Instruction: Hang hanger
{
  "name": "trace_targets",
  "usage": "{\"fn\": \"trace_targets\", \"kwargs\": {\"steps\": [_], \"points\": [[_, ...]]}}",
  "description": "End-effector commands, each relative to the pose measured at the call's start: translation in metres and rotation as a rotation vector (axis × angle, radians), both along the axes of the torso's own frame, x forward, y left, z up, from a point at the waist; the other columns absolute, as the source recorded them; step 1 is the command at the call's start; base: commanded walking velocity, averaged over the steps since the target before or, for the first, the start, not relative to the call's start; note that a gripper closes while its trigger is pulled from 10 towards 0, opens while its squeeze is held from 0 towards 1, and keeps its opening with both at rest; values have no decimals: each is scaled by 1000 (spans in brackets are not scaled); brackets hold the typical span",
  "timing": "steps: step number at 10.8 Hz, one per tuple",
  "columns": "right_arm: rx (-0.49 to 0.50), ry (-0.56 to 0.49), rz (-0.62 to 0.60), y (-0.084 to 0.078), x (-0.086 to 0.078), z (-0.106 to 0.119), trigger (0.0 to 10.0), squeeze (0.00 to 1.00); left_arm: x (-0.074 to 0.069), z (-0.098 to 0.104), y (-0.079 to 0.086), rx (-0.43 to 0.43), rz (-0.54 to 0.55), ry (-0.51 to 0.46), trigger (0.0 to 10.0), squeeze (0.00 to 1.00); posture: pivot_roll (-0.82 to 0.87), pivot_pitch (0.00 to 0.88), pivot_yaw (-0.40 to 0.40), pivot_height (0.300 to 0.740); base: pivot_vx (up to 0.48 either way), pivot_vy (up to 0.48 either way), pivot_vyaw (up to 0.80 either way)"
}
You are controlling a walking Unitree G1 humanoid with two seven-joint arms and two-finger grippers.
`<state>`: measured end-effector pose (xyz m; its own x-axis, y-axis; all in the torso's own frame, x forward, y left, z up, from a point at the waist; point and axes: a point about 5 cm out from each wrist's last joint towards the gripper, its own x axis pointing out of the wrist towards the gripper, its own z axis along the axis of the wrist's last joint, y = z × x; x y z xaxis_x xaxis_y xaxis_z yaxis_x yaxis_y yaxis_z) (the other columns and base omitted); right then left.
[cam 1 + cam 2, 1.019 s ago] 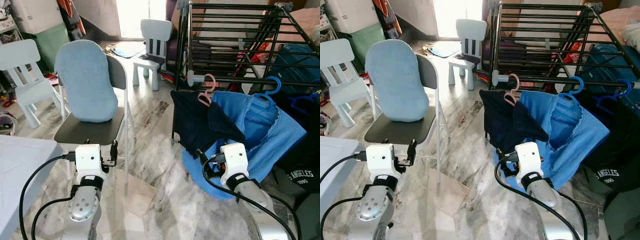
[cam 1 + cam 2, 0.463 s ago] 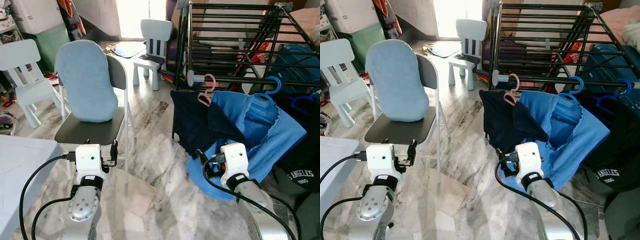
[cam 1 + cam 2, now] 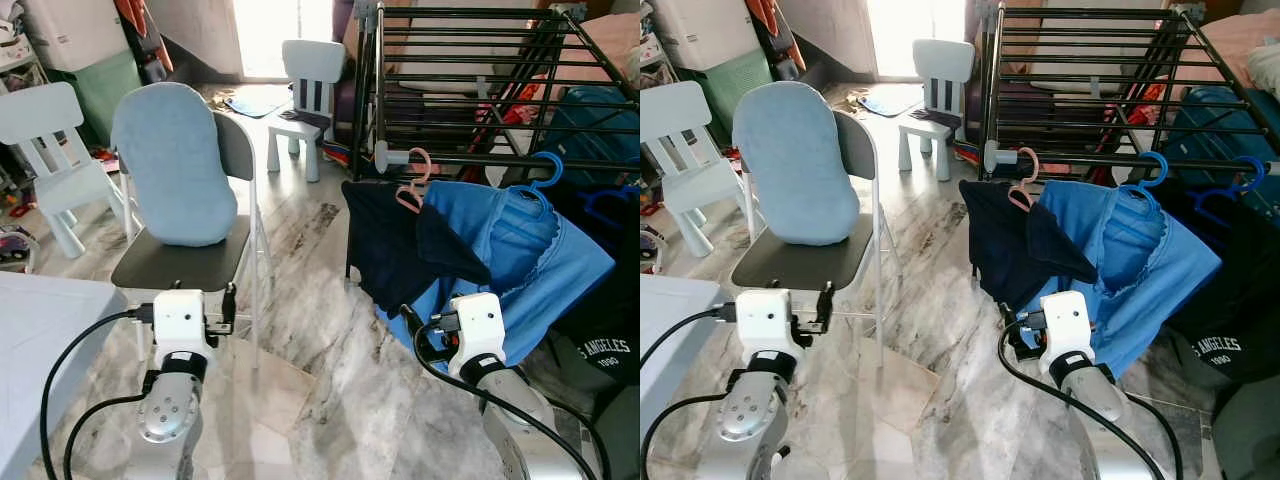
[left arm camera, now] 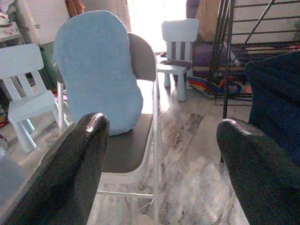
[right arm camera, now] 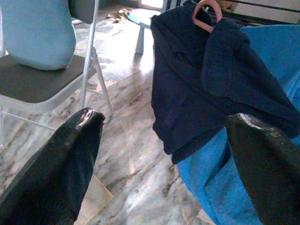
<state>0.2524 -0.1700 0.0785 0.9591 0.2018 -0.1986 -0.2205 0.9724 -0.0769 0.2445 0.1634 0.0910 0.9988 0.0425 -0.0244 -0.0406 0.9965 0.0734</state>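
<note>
Here, 3 hangers occupy the rack; 2 released end effectors hover.

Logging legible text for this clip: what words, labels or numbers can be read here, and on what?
"ANGELES" over "1990", white print on the black garment at the lower right; the start of the upper word is cut off by a fold.
No other text is readable in these views.

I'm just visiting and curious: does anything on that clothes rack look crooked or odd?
Yes. The navy garment on the pink hanger hangs lopsided, bunched and folded over itself instead of falling flat. The blue shirt beside it on the drying rack also slants sideways.
</note>
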Motion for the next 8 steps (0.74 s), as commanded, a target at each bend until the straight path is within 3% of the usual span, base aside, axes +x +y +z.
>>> {"fn": "trace_targets", "kwargs": {"steps": [1, 4, 8], "points": [[5, -20, -2, 0, 1, 6, 10000, 0, 2, 0, 0, 13, -5, 10, 10000, 0, -80, 0, 32, 740, 0, 0, 0], [-8, -22, 11, 0, 1, 7, 10000, 0, 2, -1, -3, 12, -14, 12, 10000, 0, -87, 0, 31, 740, 0, 0, 0], [-14, -19, 13, -2, 1, 7, 10000, 0, 2, -3, -5, 5, -17, 14, 10000, 0, -94, 0, 26, 740, 0, -214, 0]]}}
